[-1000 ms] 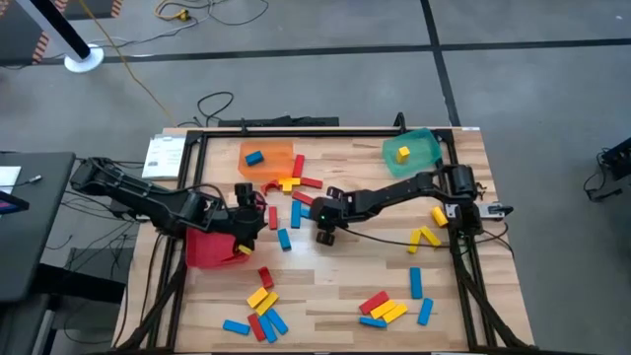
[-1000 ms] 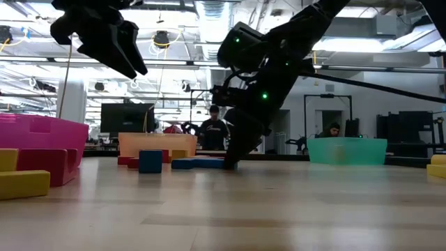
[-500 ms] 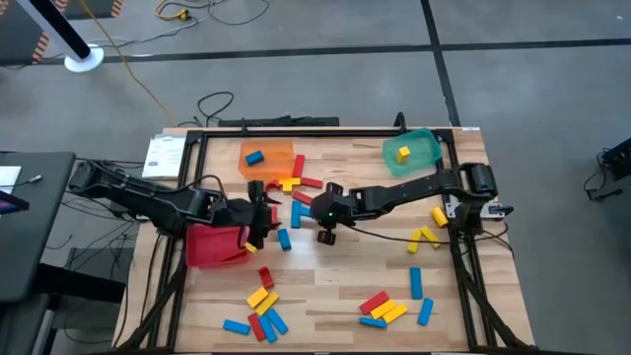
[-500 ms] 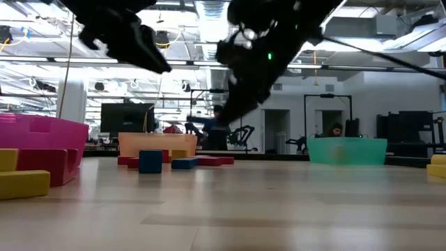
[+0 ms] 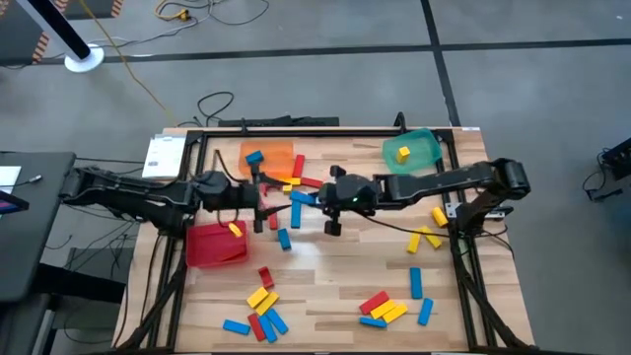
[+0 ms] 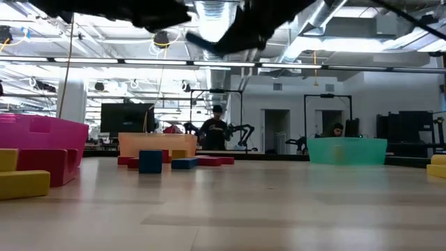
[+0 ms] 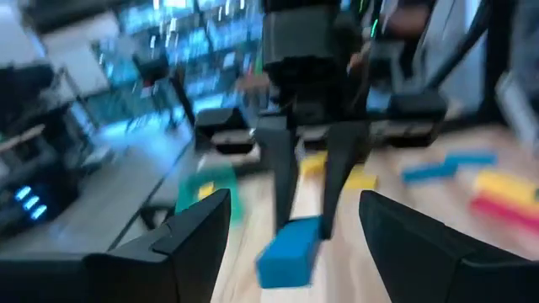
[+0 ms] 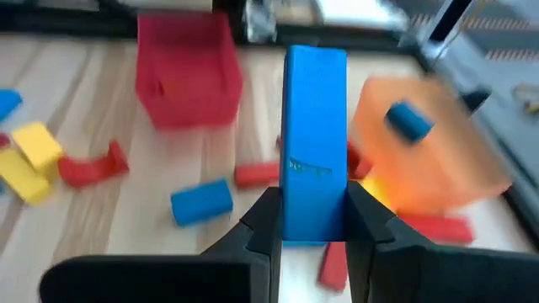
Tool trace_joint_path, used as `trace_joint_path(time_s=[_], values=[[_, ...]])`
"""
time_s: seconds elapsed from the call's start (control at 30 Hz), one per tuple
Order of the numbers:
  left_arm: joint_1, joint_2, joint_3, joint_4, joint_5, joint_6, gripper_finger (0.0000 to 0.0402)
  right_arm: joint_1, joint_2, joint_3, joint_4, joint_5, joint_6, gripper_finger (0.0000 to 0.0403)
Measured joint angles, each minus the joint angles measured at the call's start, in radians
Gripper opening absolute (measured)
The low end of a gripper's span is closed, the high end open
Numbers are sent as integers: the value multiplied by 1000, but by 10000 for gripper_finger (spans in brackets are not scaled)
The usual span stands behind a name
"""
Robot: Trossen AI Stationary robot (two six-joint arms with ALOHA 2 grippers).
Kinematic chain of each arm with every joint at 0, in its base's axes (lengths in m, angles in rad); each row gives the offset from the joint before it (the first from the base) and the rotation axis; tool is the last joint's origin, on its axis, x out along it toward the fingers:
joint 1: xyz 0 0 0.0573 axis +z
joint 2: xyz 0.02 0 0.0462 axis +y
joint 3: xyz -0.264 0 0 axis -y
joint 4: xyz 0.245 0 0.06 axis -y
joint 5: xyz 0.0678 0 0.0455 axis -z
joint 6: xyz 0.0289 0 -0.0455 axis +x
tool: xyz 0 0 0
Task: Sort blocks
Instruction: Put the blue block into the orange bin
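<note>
Pinched between the right gripper's (image 8: 312, 220) dark fingers, a flat blue rectangular block (image 8: 315, 178) rides nearly level above the middle of the wooden table (image 5: 325, 281), between the translucent orange bin (image 5: 268, 157) and the red bin (image 5: 215, 244). Facing it (fingers spread wide, holding nothing) hangs the left gripper (image 5: 262, 205), just beside the red bin.
</note>
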State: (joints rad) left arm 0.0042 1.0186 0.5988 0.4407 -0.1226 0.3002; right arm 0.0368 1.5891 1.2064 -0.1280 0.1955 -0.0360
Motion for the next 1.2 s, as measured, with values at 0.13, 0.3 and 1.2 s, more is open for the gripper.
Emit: trace_joint_path(time_s=[0.13,0.3,1.2], values=[[50,4,-49,180,128,-73,258,0,-43,1,64,17,-48,82],[72,47,-80,353,177,-138,258,0,-60,0,131,17,-95,82],[75,75,-82,490,176,-110,254,10,-42,2,172,10,-134,82]])
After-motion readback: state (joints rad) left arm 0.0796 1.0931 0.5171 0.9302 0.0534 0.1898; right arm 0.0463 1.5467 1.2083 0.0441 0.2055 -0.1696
